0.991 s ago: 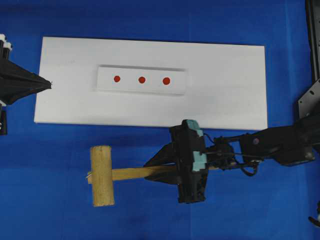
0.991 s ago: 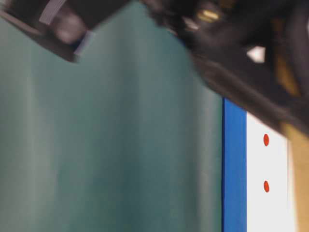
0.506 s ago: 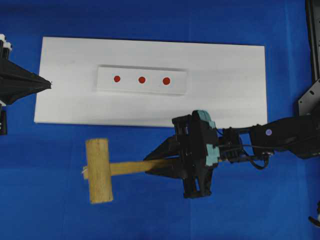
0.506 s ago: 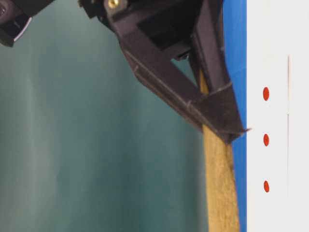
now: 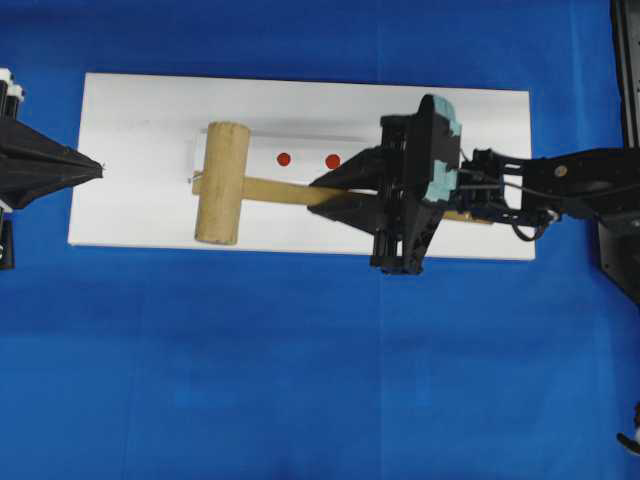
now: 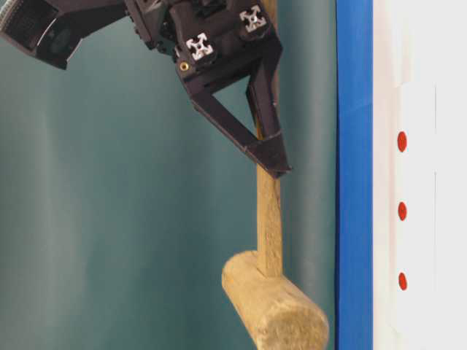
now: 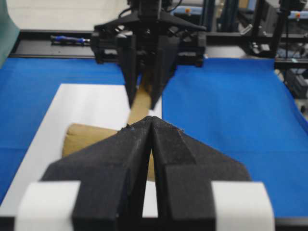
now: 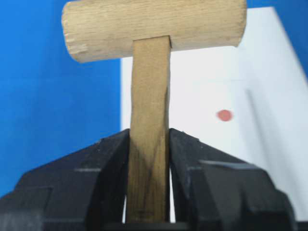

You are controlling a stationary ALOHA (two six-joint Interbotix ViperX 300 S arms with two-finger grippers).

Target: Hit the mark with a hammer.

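Overhead view: a second ago the light-brown wooden hammer (image 5: 224, 183) hung over the blue cloth (image 5: 300, 380) below the white rectangular board (image 5: 130, 120). It has since swung up over the board, and its thick cylindrical head now covers the leftmost of the three red round marks (image 5: 284, 159) on the raised white strip (image 5: 355, 150), leaving two showing. The straight, flat-sided handle runs rightward into the black right gripper (image 5: 335, 190), whose angular fingers pinch it from both sides; the arm has come up with it and lies along the board's right part. The black left gripper (image 5: 98, 168) sits at the board's left edge as before, its tapered tips pressed together.

Table-level view: the blur of a second ago is gone. The right gripper (image 6: 268, 157) now hangs well off the blue-edged white surface, wedge-shaped fingers clamped on the handle, and the rough-grained round head (image 6: 273, 306) shows its end face. Three red marks (image 6: 402, 211) line up on the white strip. The backdrop is dull green.

Left wrist view: the left gripper (image 7: 152, 126), matte and foam-like, has its fingers shut with only a thin seam between them. Beyond it the hammer (image 7: 91, 137) is over the white board, held by the right gripper (image 7: 142, 101).

Right wrist view: the right gripper (image 8: 149, 144) squeezes the handle between two dark pads (image 8: 113, 159). The hammer (image 8: 154, 26) head lies crosswise, straddling cloth and board, and one red mark (image 8: 224, 115) is visible.
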